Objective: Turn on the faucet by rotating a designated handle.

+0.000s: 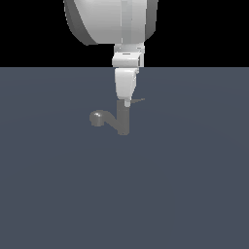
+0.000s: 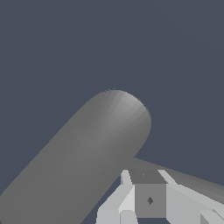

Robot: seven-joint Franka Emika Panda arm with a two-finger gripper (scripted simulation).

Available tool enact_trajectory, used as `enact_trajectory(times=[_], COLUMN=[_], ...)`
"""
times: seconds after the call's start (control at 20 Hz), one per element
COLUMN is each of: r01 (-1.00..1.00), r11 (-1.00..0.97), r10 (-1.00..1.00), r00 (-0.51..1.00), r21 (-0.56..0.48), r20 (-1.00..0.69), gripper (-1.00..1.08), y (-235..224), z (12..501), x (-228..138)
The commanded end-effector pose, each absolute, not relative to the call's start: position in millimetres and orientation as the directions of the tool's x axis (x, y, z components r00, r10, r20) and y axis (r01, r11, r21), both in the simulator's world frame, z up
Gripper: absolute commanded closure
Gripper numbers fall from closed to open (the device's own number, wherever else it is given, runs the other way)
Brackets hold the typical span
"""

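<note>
The faucet (image 1: 123, 120) is a small dull grey tap with an upright body, and its curved spout ends in a rounded head (image 1: 97, 117) toward the exterior view's left. The handle (image 1: 139, 100), a thin flat blade, sticks out from the top of the body toward the exterior view's right. My gripper (image 1: 127, 102) hangs straight down over the top of the body, its tips right at the root of the handle. Its fingers look pressed together with nothing held. In the wrist view a rounded grey part of the faucet crosses the lower left, the handle (image 2: 192, 180) runs beside the gripper (image 2: 146, 194).
The faucet stands on a plain dark blue-grey floor (image 1: 58, 194). The white arm (image 1: 112, 22) fills the upper middle of the exterior view above the faucet.
</note>
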State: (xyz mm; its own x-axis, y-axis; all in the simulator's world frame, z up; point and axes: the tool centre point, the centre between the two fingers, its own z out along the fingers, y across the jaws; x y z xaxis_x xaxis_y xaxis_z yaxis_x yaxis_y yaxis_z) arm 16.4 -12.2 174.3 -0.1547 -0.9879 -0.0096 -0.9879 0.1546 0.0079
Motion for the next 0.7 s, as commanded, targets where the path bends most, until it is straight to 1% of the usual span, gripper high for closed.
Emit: enact_trajectory(times=[0.0,0.2,0.25,0.65], r01=[-0.98,-0.979,-0.988,-0.986], r11=[0.197,0.203,0.155,0.169], r10=[-0.98,-0.979,-0.988,-0.986], r00=[-0.197,-0.203,-0.155,-0.169], r21=[-0.001,0.0,0.001,0.001], r20=[-0.001,0.0,-0.012,-0.008], gripper=[1.08,1.08,1.08,1.08], y=[-50.6,-66.4,-31.1,-49.2], z=[173.3,173.2,174.5,174.0], x=[23.5,28.3,28.8,50.8])
